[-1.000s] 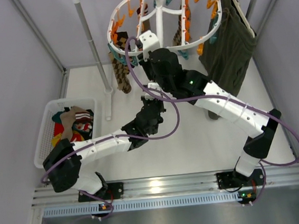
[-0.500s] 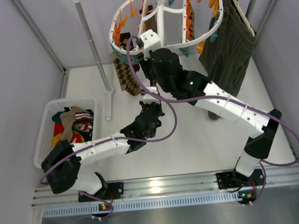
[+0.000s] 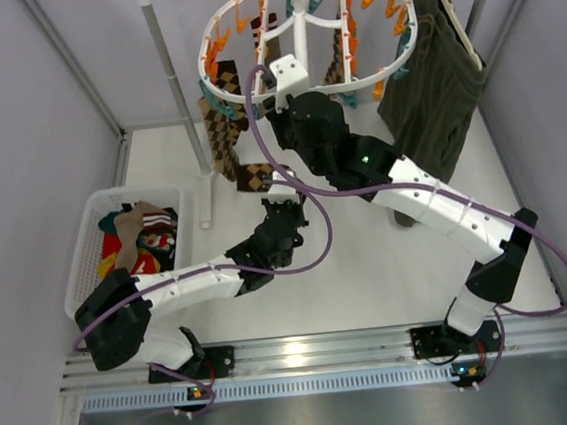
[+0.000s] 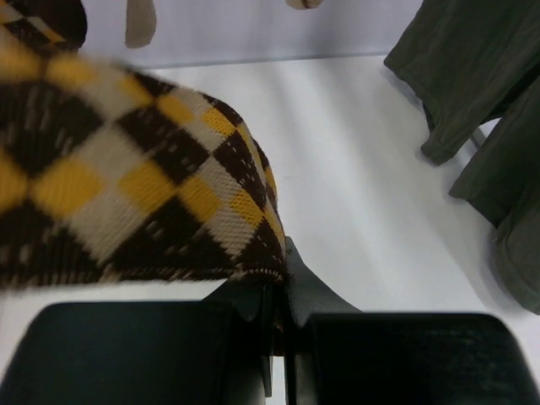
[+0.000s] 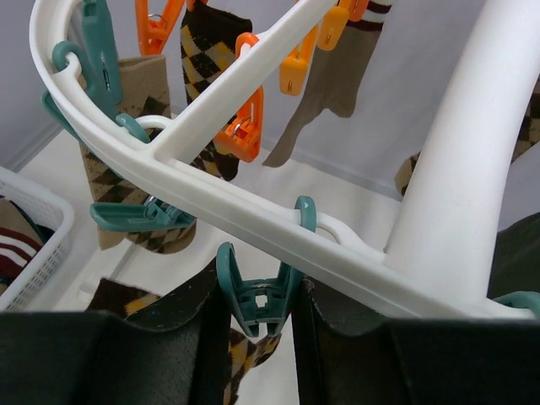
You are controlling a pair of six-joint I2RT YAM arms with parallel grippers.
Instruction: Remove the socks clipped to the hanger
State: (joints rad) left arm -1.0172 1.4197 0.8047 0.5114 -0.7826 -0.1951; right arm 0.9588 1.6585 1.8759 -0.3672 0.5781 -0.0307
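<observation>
The white oval hanger (image 3: 299,40) hangs from the rail with orange and teal clips; several argyle socks (image 3: 217,128) are clipped to it. My right gripper (image 3: 271,101) is up under its left side, shut on a teal clip (image 5: 257,295) below the hanger's bar (image 5: 253,215). A brown, yellow and cream argyle sock (image 4: 126,177) hangs loose just under that clip's tips (image 5: 245,359). My left gripper (image 4: 277,287) is shut on this sock's edge and holds it low over the floor (image 3: 253,177). More clipped socks (image 5: 207,51) show behind.
A white basket (image 3: 78,267) with several socks stands at the left. A dark olive garment (image 3: 432,88) hangs at the right of the rail. The stand's white post (image 3: 177,92) rises just left of the hanger.
The argyle sock, hanging stretched from the hanger before, has come down with my left gripper, which moved lower and nearer. The hanger has swung slightly left and back.
</observation>
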